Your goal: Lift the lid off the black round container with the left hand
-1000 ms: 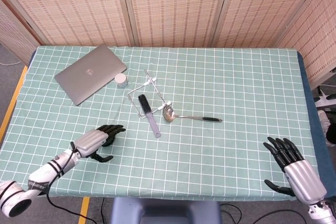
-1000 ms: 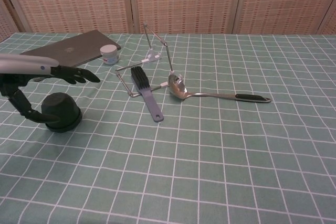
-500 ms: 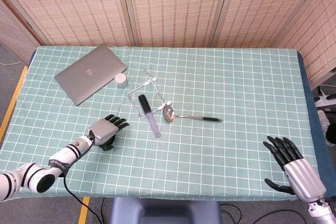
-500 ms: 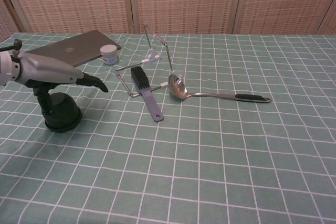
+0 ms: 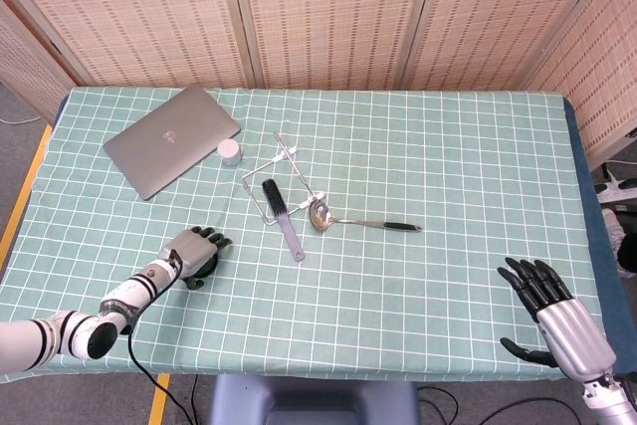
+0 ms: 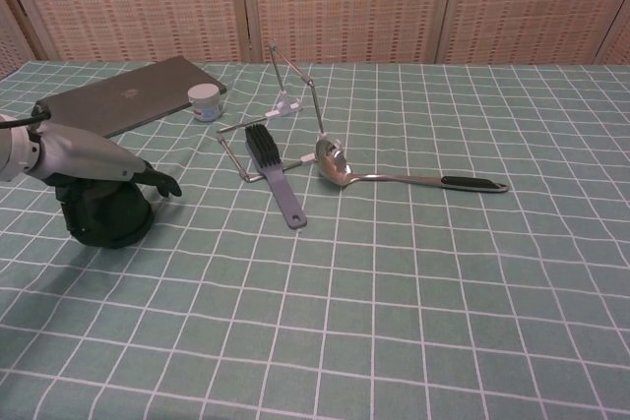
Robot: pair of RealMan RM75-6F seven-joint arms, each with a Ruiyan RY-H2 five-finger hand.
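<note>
Near the front-left corner of the green checked worktop [image 5: 418, 146], the left robot hand [image 5: 193, 250] sits directly on top of the black round plastic container [image 6: 106, 215], palm down over its domed lid [image 6: 98, 196]. From the chest view the silver back of the robot hand caps the lid and dark fingers [image 6: 157, 182] reach past its right side, pointing toward the middle of the worktop. Whether the fingers have actually closed on the lid cannot be told from either view; the lid appears seated on the container, not yet raised. The relation that matters is vertical: the lid lies straight beneath the palm, so the coming lift looks to be a plain upward pull rather than any sideways reach.

Further along toward the back-left corner lies a closed grey laptop [image 5: 171, 152], with a small white-lidded jar [image 5: 230, 153] just beside its right edge. Near the centre rest a black-bristled brush with a grey handle [image 5: 282, 216], a thin wire stand [image 5: 282, 161], and a steel ladle with a black grip [image 5: 358, 220], all well apart from the container.

At the front-right corner, the right robot hand [image 5: 557, 320] hovers with fingers spread and nothing in them, far from the container and plainly the more distant of the two.
</note>
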